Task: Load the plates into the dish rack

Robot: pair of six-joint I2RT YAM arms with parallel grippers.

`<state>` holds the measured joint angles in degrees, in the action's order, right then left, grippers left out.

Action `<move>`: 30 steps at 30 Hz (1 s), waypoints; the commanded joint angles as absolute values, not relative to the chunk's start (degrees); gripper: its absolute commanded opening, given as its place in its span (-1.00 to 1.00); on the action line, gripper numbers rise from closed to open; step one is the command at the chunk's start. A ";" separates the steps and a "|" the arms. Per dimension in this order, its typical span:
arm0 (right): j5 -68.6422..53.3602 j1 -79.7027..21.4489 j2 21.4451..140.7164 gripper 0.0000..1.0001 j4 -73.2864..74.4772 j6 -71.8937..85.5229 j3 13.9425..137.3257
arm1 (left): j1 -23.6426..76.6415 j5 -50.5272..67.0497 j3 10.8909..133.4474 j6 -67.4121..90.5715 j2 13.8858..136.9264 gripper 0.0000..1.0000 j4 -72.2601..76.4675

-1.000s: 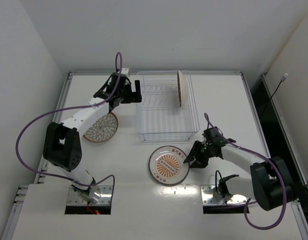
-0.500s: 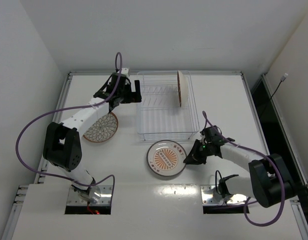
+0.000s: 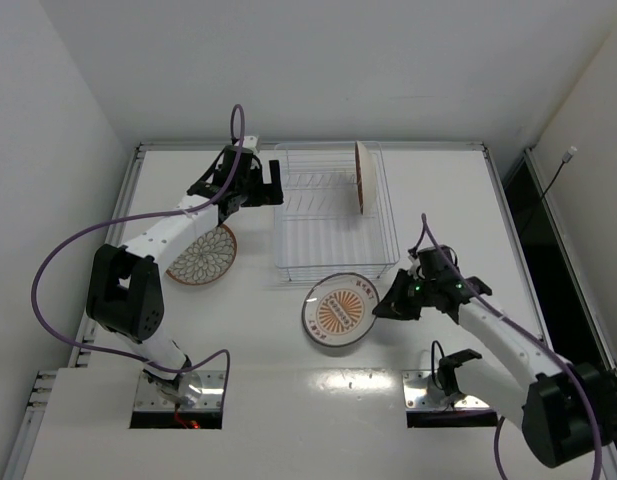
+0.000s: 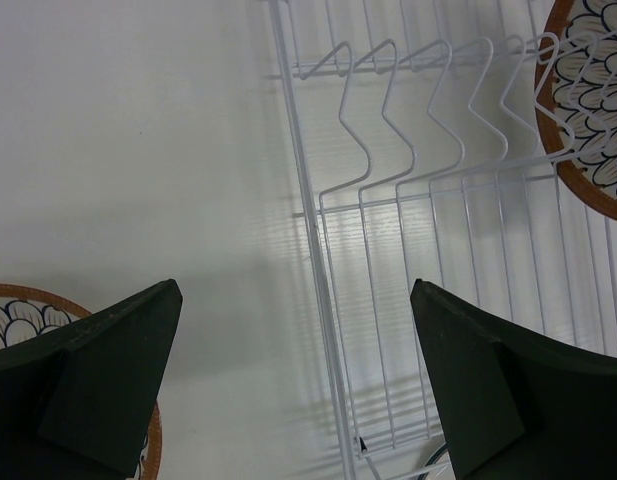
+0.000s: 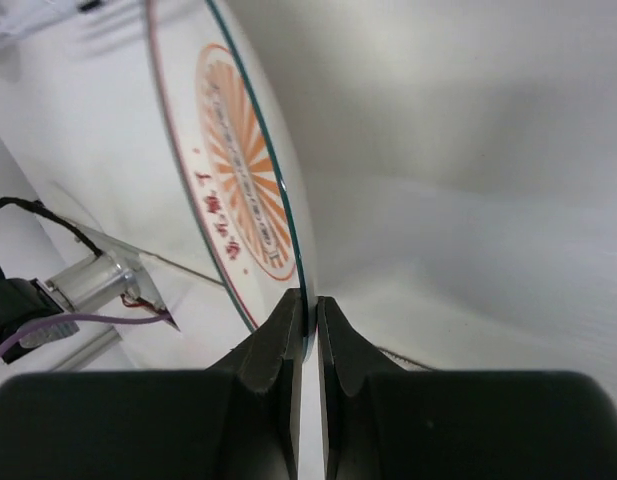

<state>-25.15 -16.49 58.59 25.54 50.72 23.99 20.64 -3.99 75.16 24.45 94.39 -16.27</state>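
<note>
Now that the right gripper has pinched its two fingers together on the rim of the orange plate, that plate is caught. A second ago the fingers were apart beside it and the plate lay flat, closer to the front of the surface. Now the plate sits nearer the rack, and it looks tipped up a little. In the right wrist view, the right gripper has the thin edge of the orange plate squeezed tight between its fingers.

I think this means the pick-up is done, and the next job is to carry the plate to an empty slot.

Further back on the left, the flower plate lies flat on the surface, and nothing holds it.

Behind the orange plate is the dish rack. A third plate already stands on its edge in the right side of the rack.

Farthest back, the left gripper hangs just beside the rack's left wall, with its fingers wide apart and nothing in them. It has not moved.

So one plate is in, one is held, and one waits.
</note>
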 commanded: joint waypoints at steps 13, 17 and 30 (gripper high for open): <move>-14.68 -17.05 50.71 -1.00 45.87 38.77 44.64 | 20.83 -4.75 77.08 24.52 92.90 0.98 -15.47; -14.06 -17.05 50.19 -1.00 48.07 37.45 48.60 | 20.83 -4.75 77.08 24.52 93.43 0.98 -15.47; -13.27 -17.05 53.34 -1.00 62.31 28.57 66.59 | 20.83 -4.75 77.08 24.52 93.43 0.98 -15.47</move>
